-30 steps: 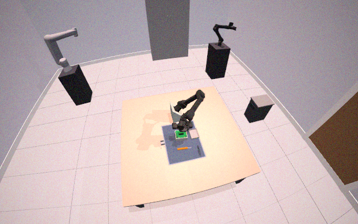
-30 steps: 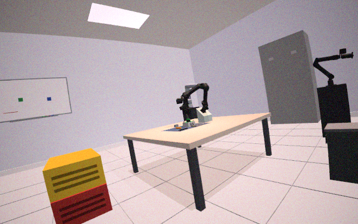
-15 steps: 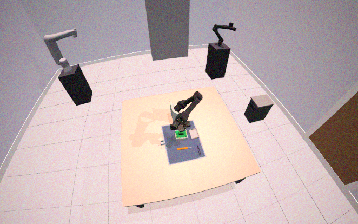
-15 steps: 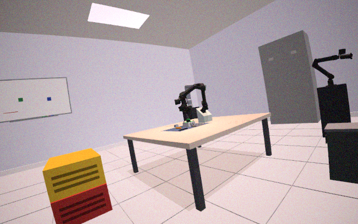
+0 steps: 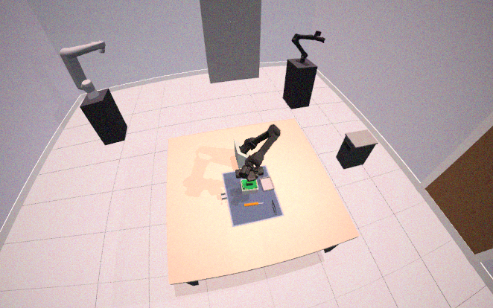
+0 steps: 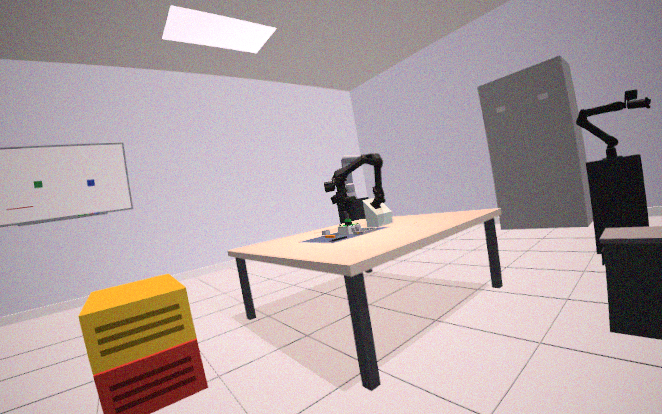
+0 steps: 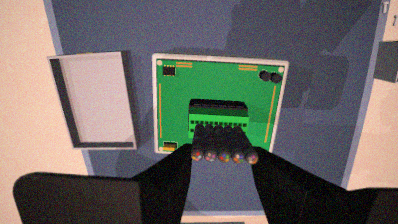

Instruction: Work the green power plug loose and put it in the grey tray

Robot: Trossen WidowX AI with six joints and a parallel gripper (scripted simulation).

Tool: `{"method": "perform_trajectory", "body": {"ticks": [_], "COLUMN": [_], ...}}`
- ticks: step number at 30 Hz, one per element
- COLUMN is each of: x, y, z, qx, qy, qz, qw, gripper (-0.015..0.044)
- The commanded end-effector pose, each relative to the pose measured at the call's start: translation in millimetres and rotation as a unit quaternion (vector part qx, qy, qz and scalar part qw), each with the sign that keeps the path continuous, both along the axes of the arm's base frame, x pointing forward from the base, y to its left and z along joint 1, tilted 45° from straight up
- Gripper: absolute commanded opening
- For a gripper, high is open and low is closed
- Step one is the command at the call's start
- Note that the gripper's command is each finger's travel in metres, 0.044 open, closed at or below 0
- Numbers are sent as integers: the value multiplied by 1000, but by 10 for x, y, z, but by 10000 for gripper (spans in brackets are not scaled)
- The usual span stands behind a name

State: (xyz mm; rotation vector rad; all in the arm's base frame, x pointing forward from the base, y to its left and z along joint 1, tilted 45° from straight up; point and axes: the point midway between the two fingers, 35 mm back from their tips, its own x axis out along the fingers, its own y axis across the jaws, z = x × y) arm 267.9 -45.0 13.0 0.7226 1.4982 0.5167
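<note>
The green plug (image 7: 218, 119) has several dark cables coming out toward the wrist camera. My gripper (image 5: 249, 181) (image 6: 346, 219) (image 7: 221, 152) is shut on it, a finger on each side. The plug is against the black socket (image 7: 218, 104) on the green circuit board (image 5: 254, 187) (image 7: 174, 102). The cables and fingers hide its near side, and I cannot tell how deep it sits or whether it is loose. The shallow grey tray (image 5: 267, 184) (image 7: 100, 102) lies beside the board, left of it in the wrist view, with nothing in it.
The board and tray lie on a blue mat (image 5: 255, 216) (image 7: 165, 25). An orange-handled tool (image 5: 251, 204) and dark tweezers (image 5: 274, 207) lie in front of the board. A small pale object (image 5: 223, 196) is at the mat's left edge. A pale upright box (image 5: 240, 158) (image 6: 377, 214) stands behind.
</note>
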Motion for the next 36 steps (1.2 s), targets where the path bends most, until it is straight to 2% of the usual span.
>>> {"method": "perform_trajectory", "body": {"ticks": [1, 5, 14, 15, 36], "x": [-18, -12, -12, -12, 1], "y": [-40, 33, 33, 33, 176], "z": [29, -44, -44, -44, -187], "qx": [-7, -7, -7, -7, -7], "qy": [-3, -3, -3, -3, -3], "qz": [-18, -18, -18, -18, -18], "qw": [1000, 1000, 1000, 1000, 1000], "gripper": [0, 0, 236, 249, 249]}}
